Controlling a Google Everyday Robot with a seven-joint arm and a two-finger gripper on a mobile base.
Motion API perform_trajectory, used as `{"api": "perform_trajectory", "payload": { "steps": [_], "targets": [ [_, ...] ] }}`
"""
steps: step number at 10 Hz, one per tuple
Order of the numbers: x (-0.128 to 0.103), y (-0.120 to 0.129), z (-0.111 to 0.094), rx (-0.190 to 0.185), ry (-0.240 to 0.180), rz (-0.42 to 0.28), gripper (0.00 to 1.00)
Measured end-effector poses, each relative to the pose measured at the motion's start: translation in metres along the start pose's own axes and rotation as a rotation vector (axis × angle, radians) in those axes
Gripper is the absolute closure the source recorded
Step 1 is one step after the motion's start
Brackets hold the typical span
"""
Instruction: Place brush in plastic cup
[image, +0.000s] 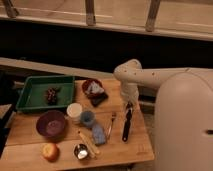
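Pinching the upper end of the brush (126, 127), the fingers of the gripper (129, 106) point down over the right side of the wooden table (137, 147). The brush's handle runs toward 6 o'clock, with a fork (112, 124) just beside it at 9 o'clock. Farther toward 9 o'clock stand a blue cup (87, 118) and a white cup (74, 110), then a purple bowl (51, 123).

On the wooden table (137, 149) lie 1 green tray (34, 92) with dark fruit (51, 94), perhaps grapes, 1 purple bowl (50, 123), 1 fork (111, 124), 1 blue sponge (98, 134) and 1 orange fruit (50, 151).
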Motion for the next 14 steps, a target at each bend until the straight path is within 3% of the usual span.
{"api": "perform_trajectory", "payload": {
  "steps": [2, 3, 4, 6, 8, 13, 14],
  "targets": [
    [0.005, -0.001, -0.026, -0.003, -0.100, -0.057, 0.92],
    [0.013, 0.002, -0.036, 0.000, -0.168, -0.131, 0.92],
    [0.020, 0.010, -0.041, 0.005, -0.204, -0.204, 0.92],
    [0.036, 0.034, -0.048, 0.043, -0.285, -0.420, 0.92],
    [0.035, 0.055, -0.052, 0.070, -0.303, -0.531, 0.92],
    [0.032, 0.083, -0.053, 0.161, -0.223, -0.777, 0.92],
    [0.032, 0.082, -0.053, 0.164, -0.221, -0.778, 0.92]
  ]
}}
